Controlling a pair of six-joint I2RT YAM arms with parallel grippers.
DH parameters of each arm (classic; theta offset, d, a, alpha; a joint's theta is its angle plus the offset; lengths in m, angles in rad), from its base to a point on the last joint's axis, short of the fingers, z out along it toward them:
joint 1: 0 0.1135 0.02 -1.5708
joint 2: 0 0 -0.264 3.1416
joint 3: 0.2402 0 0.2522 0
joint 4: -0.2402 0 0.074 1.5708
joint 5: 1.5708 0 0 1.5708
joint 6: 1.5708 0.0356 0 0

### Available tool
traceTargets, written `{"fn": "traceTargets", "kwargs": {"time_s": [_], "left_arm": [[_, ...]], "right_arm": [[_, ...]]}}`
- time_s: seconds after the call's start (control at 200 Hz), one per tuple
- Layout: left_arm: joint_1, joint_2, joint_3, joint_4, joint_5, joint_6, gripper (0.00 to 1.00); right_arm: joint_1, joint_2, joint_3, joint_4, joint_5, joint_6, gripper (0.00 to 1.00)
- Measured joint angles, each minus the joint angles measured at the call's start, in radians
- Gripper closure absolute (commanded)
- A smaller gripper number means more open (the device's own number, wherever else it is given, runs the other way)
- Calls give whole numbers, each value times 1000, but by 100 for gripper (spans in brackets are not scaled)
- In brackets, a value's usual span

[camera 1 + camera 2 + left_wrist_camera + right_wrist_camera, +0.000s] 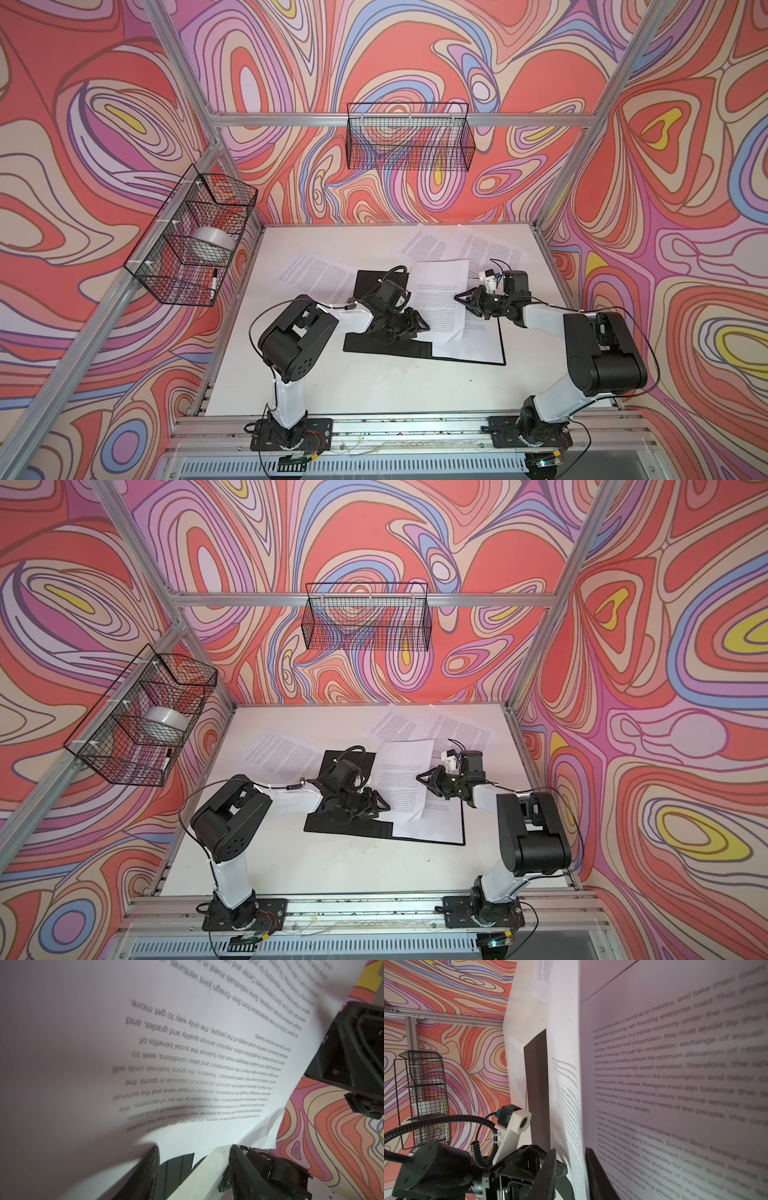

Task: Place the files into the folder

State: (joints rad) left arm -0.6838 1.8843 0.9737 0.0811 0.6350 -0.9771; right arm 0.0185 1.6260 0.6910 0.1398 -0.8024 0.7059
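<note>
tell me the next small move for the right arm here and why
Probably close the right gripper firmly on the lifted sheet: its fingers straddle the sheet's edge, but a firm pinch isn't clear. The sheet hangs tilted over the open folder, where another sheet already lies.

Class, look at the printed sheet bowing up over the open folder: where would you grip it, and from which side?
Probably its right-hand edge, approached from the right: the raised sheet curls clear of the folder there, so a finger fits on each face.
</note>
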Motion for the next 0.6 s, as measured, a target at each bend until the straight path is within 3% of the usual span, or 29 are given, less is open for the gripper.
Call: {"fn": "traceTargets", "kwargs": {"time_s": [0.1, 0.27, 0.346, 0.456, 0.601], "left_arm": [[3, 0, 4, -10, 1, 2, 45], [11, -3, 23, -48, 0, 16, 37], [21, -19, 34, -89, -11, 32, 26], [43, -67, 62, -186, -38, 70, 1], [71, -191, 122, -288, -61, 131, 0]], "right_arm": [[0, 23, -1, 8, 1, -5, 100], [0, 16, -2, -9, 2, -7, 100], [0, -12, 15, -68, 1, -19, 100], [0, -70, 92, -189, -4, -58, 100], [0, -141, 215, -344, -10, -132, 100]]}}
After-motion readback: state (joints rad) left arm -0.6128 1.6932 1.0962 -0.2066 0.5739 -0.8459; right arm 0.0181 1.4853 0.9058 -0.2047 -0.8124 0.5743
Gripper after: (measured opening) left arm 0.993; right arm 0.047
